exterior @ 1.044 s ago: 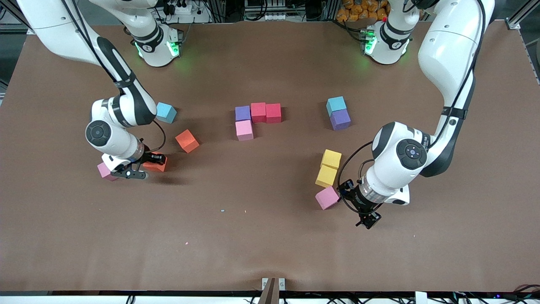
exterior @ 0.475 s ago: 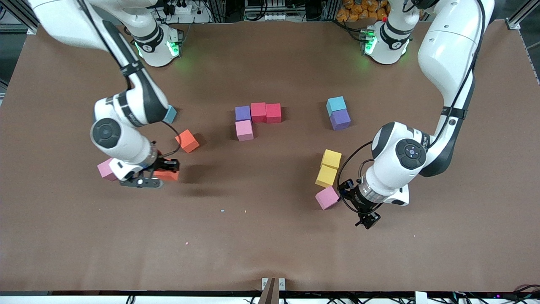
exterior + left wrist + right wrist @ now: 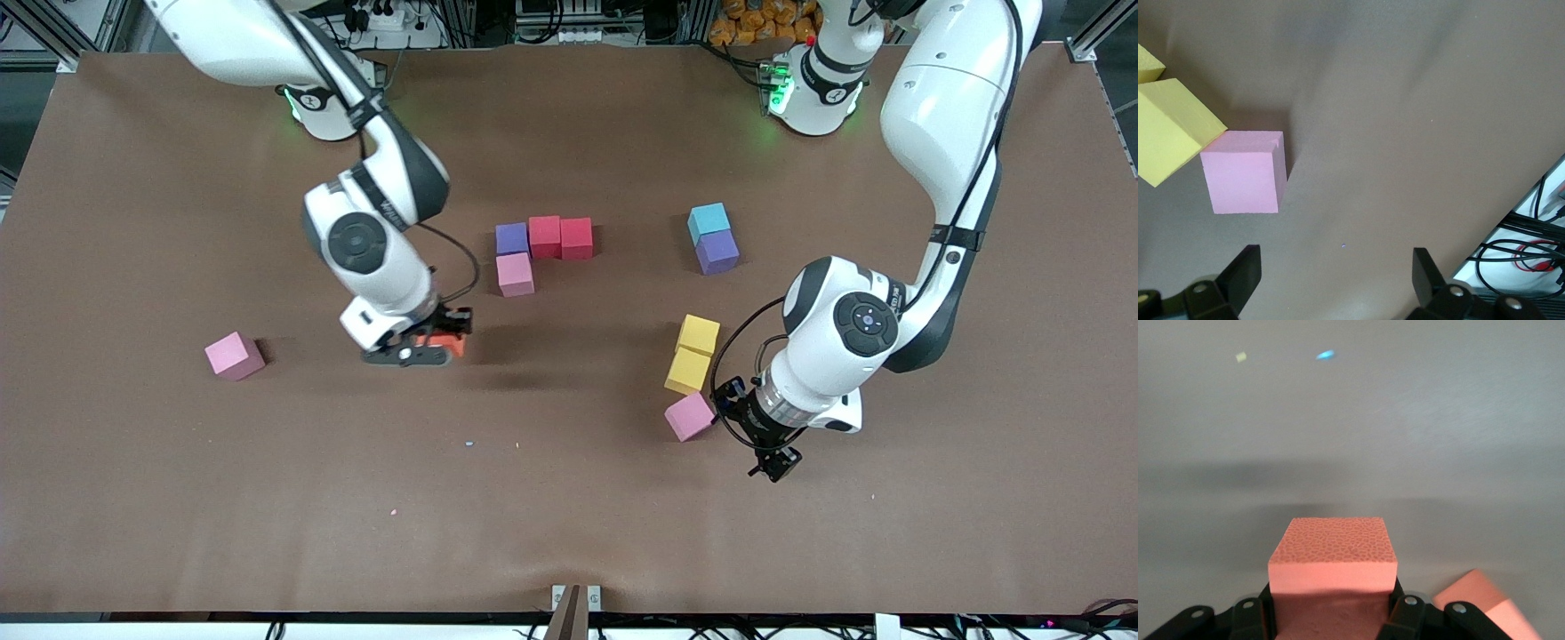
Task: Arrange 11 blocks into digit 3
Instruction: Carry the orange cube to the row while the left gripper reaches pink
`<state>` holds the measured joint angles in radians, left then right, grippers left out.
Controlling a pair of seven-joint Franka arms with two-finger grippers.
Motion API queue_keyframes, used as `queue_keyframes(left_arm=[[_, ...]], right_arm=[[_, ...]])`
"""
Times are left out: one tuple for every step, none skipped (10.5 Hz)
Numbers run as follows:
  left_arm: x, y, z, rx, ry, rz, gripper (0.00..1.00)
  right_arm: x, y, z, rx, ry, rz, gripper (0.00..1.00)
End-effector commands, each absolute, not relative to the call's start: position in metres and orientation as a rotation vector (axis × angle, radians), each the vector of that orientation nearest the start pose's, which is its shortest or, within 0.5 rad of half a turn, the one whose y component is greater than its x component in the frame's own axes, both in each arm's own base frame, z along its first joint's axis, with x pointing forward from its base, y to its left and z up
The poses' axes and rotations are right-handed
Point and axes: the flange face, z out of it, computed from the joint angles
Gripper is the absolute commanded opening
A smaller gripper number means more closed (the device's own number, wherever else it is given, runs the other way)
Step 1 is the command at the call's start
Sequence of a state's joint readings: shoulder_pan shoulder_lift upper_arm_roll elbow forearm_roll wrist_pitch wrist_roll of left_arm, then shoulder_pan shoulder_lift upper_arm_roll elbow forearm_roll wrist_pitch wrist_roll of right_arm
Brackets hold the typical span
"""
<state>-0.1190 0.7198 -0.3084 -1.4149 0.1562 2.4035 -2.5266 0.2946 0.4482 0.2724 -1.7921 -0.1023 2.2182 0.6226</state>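
Front view, nearest first: the left gripper [image 3: 775, 464] is being held well above bare table [image 3: 569, 516] at approx 4 o'clock from table centre, fingers [image 3: 1245, 265] spread wide, nothing between them. This arm is judged to be waiting. A pink block [image 3: 690, 416] is lying just beside it, also at 4 o'clock, one corner touching the nearer of two yellow blocks [image 3: 687, 371]. The yellow pair is sitting edge to edge at 3 o'clock.

At 9 o'clock, close to centre, the right gripper [image 3: 418, 351] is being held above the table w/ an orange block [image 3: 1333, 553] pinched between its fingers, top face level. In the right wrist view a second orange block [image 3: 1485, 603] is showing on the table just below; in the front view it is being hidden by the arm. Another pink block [image 3: 234, 355] is lying alone, well out at 9 o'clock.

Farther up, at 11–12 o'clock, the start of the digit is being formed: a purple block [image 3: 511, 238] and two red blocks [image 3: 560, 237] in a row, a pink block [image 3: 515, 274] touching the purple one on the nearer side. At 2 o'clock a light-blue cube [image 3: 709, 219] is touching a second purple block [image 3: 717, 252].

Judged: only four blocks are placed, so the task is at an early stage. Risks:
- If the held orange block is lowered too close, the placed pink block could be clipped and the row pushed askew.
- Foam gives, so a squeezed block may spring or twist on release.
- The pink block by the left gripper could be nudged into the yellows if that arm is swung low.
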Motion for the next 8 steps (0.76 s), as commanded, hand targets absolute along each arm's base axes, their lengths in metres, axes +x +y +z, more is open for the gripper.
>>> queue_keyframes(left_arm=[[0.702, -0.265, 0.316, 1.436, 2.455, -0.037, 1.00], [0.701, -0.269, 0.315, 1.442, 2.453, -0.039, 1.00], [0.699, -0.274, 0.310, 1.457, 2.450, -0.041, 1.00], [0.697, -0.278, 0.303, 1.467, 2.454, -0.051, 1.00], [0.696, -0.279, 0.301, 1.469, 2.456, -0.052, 1.00], [0.696, -0.280, 0.291, 1.468, 2.469, -0.064, 1.00], [0.692, -0.287, 0.276, 1.494, 2.469, -0.075, 1.00], [0.687, -0.301, 0.268, 1.524, 2.445, -0.076, 1.00]], right_arm=[[0.547, 0.368, 0.307, -3.106, -0.001, 0.051, 0.00], [0.542, 0.383, 0.306, -3.102, -0.038, 0.045, 0.00], [0.538, 0.397, 0.303, -3.096, -0.069, 0.047, 0.00], [0.534, 0.407, 0.296, -3.096, -0.096, 0.054, 0.00], [0.532, 0.417, 0.292, -3.093, -0.122, 0.056, 0.00], [0.533, 0.425, 0.289, -3.092, -0.150, 0.050, 0.00], [0.533, 0.431, 0.286, -3.089, -0.177, 0.050, 0.00], [0.533, 0.439, 0.284, -3.083, -0.229, 0.043, 0.00]])
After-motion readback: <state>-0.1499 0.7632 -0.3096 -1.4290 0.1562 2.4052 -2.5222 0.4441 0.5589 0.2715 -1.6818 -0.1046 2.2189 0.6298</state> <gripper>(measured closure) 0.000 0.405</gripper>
